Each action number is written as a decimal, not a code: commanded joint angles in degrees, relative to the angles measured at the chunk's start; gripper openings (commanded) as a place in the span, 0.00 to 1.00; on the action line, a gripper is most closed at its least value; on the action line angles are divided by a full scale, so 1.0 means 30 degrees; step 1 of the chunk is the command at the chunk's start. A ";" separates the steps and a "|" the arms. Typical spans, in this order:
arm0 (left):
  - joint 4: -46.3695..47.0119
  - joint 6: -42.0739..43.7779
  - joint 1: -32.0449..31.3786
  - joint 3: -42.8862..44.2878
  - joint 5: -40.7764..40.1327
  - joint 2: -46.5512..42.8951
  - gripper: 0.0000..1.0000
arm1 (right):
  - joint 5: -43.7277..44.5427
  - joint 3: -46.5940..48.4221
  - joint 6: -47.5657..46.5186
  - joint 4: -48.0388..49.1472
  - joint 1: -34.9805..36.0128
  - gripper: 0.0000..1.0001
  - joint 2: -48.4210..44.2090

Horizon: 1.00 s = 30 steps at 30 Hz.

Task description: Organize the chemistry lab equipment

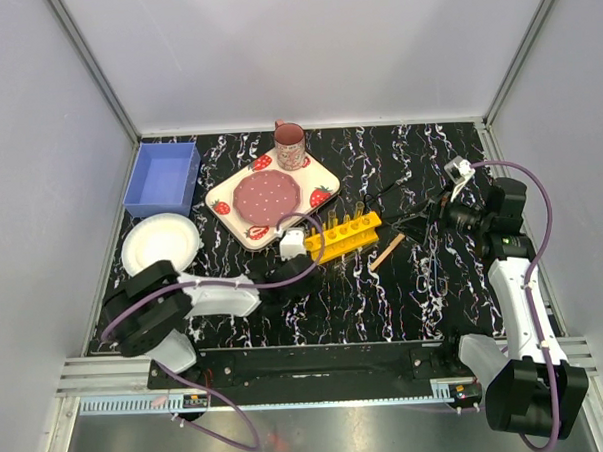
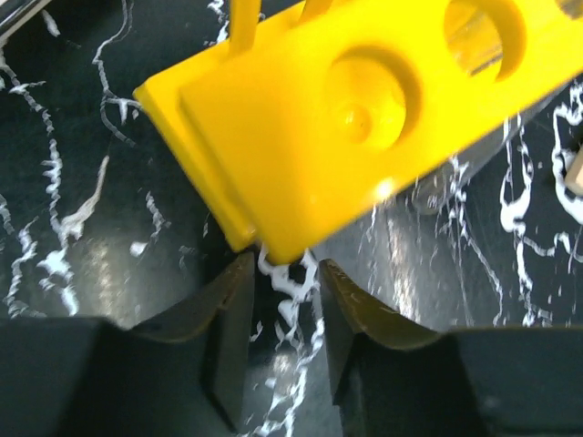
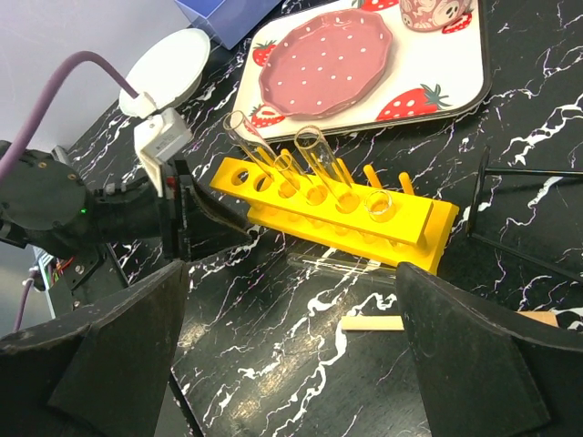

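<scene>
Chemistry lab equipment, part organised: some tubes racked, loose pieces outstanding, both grippers empty

Nearest: right gripper [image 3: 291, 273] hung over the marbled table [image 3: 273, 364], fingers wide apart, nothing held. Left gripper [image 2: 282, 269] sat low at the left end of the yellow rack [image 3: 401, 228], fingers [image 2: 228, 309] a little apart with only table between them and the rack corner just past the tips. Next out: wooden handle [image 3: 373, 323] of the brush lay flat on the table. One clear tube [image 3: 337, 266] lay just beside the rack's near side. Both judged yet to be placed. Rack stood mid-table, several tubes [image 3: 323, 164] upright or leaning in its holes. To its right, slim dark tools [image 3: 537, 171] lay loose, unsorted. Beyond: strawberry plate [image 1: 314, 175], not of the set
</scene>
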 commanded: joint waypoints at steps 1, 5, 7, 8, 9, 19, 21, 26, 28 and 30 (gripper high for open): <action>0.1766 0.0793 -0.0343 -0.2368 0.0647 -0.3756 0.45 | -0.0851 -0.0075 0.0058 0.0684 -0.0145 1.00 -0.0281; 0.1563 0.1671 -0.0783 -0.4014 0.1114 -0.7211 0.66 | -0.0969 -0.0104 0.0000 0.0713 -0.0203 1.00 -0.0340; 0.1127 0.2663 -0.0813 -0.4427 0.1846 -0.8391 0.77 | -0.1085 -0.0104 -0.0059 0.0742 -0.0204 1.00 -0.0427; 0.1007 0.3192 -0.0813 -0.4485 0.2632 -0.9180 0.82 | -0.1086 -0.0104 -0.0059 0.0713 -0.0233 1.00 -0.0428; 0.0832 0.3749 -0.0813 -0.4254 0.3017 -0.9478 0.84 | -0.1115 -0.0104 -0.0088 0.0742 -0.0233 1.00 -0.0457; -0.3030 0.9345 -0.1076 0.0958 0.5834 -0.5421 0.87 | -0.1379 -0.0133 -0.0293 0.0742 -0.0408 1.00 -0.0691; -0.3678 0.9671 -0.1193 0.2710 0.5891 -0.4215 0.86 | -0.1379 -0.0133 -0.0294 0.0742 -0.0467 1.00 -0.0691; -0.5964 1.0052 -0.1252 0.5910 0.5599 -0.0293 0.80 | -0.1320 -0.0104 -0.0235 0.0713 -0.0672 0.99 -0.0750; -0.6636 1.0111 -0.1311 0.7112 0.5540 0.0592 0.76 | -0.1321 -0.0104 -0.0177 0.0742 -0.0760 1.00 -0.0721; -0.7020 1.0199 -0.1311 0.8047 0.5482 0.1619 0.71 | -0.1379 -0.0075 -0.0147 0.0772 -0.0818 1.00 -0.0692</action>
